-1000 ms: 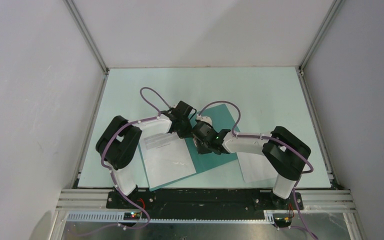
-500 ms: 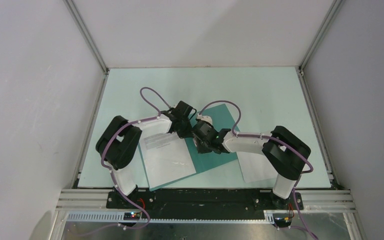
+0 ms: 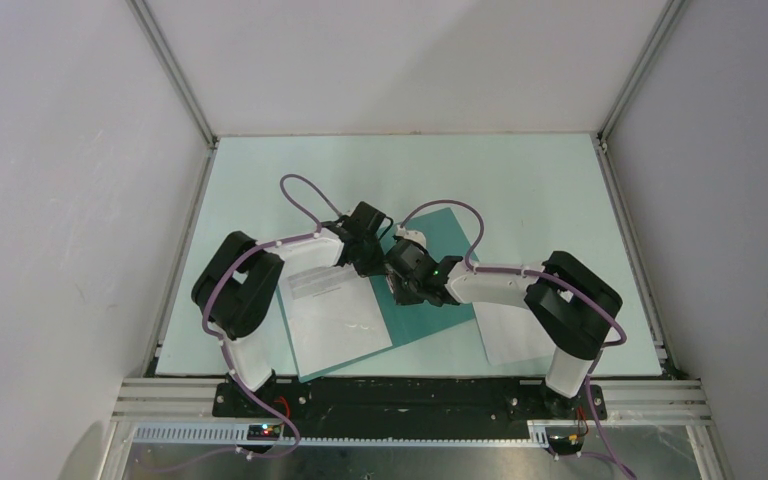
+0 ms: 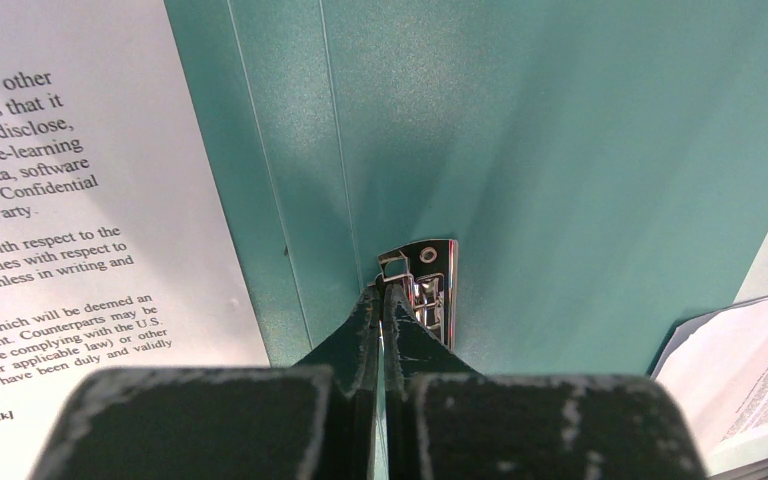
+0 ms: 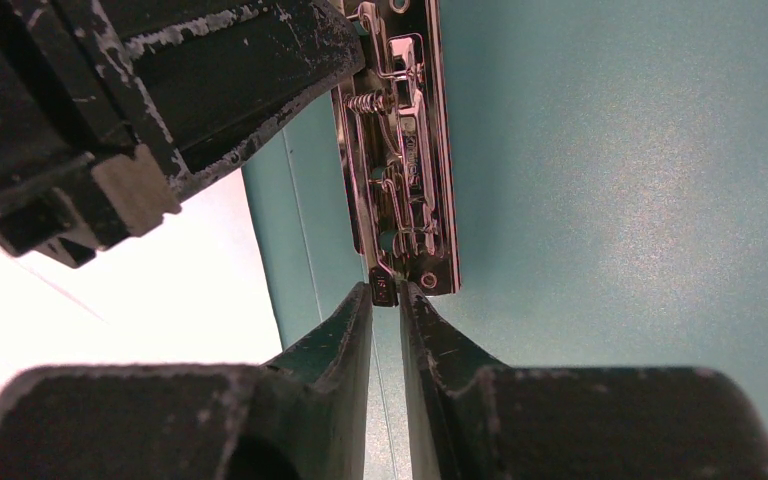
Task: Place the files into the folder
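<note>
The teal folder (image 3: 442, 248) lies open on the table. One white file (image 3: 335, 315) lies on its left half, its printed text in the left wrist view (image 4: 60, 200). The second file (image 3: 510, 335) lies on the table under my right arm. The metal clip (image 4: 430, 290) sits on the folder's spine. My left gripper (image 4: 385, 292) is shut, its tips touching one end of the clip. My right gripper (image 5: 387, 290) is closing on the small tab at the clip's (image 5: 405, 170) other end. The two grippers are close together, left (image 3: 372, 268) and right (image 3: 396, 283).
The pale green table mat (image 3: 520, 180) is walled by white panels at the back and both sides. Purple cables (image 3: 300, 190) arch over both forearms. The left gripper's body (image 5: 160, 90) looms close beside the clip in the right wrist view.
My right gripper and forearm have shifted slightly towards the back. The left arm, the folder and both files have not moved.
</note>
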Tool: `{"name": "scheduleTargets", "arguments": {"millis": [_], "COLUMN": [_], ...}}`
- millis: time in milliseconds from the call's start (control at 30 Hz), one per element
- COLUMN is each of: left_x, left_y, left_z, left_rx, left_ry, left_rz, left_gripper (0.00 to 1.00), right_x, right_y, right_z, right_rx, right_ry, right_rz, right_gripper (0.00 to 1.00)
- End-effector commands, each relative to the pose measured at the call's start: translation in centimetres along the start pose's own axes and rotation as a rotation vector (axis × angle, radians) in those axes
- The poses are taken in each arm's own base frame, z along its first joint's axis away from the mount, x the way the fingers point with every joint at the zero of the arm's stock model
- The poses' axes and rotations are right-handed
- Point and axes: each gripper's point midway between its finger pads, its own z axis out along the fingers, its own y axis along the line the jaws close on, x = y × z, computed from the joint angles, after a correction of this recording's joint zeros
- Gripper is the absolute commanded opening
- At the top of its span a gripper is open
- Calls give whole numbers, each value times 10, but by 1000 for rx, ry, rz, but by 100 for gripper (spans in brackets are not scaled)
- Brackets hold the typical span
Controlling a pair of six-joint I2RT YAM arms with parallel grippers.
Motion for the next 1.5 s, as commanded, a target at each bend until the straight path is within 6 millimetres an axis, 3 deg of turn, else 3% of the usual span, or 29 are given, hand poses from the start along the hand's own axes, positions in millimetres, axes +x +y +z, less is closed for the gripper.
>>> {"name": "scheduleTargets", "arguments": {"millis": [0,400,733,1067,1267,1467], "left_x": [53,53,59,69,73,75], "left_y": [97,98,108,124,130,133], "left_z": [20,20,23,24,24,25], "left_rx": [-327,-331,-358,-401,-410,-404], "left_ry": [162,161,174,192,198,209], "left_rz": [98,97,97,81,77,73], "left_gripper": [0,0,0,0,0,0], "right_x": [-28,-21,13,33,5,-28], "right_y": [4,-9,-57,-95,-107,-98], "right_z": [-9,-3,14,19,-4,-29], "right_rx": [-1,54,297,468,542,548], "right_ry": [-77,-62,-5,38,-89,-257], "right_rz": [31,46,29,98,128,81], "right_gripper": [20,2,0,0,0,0]}}
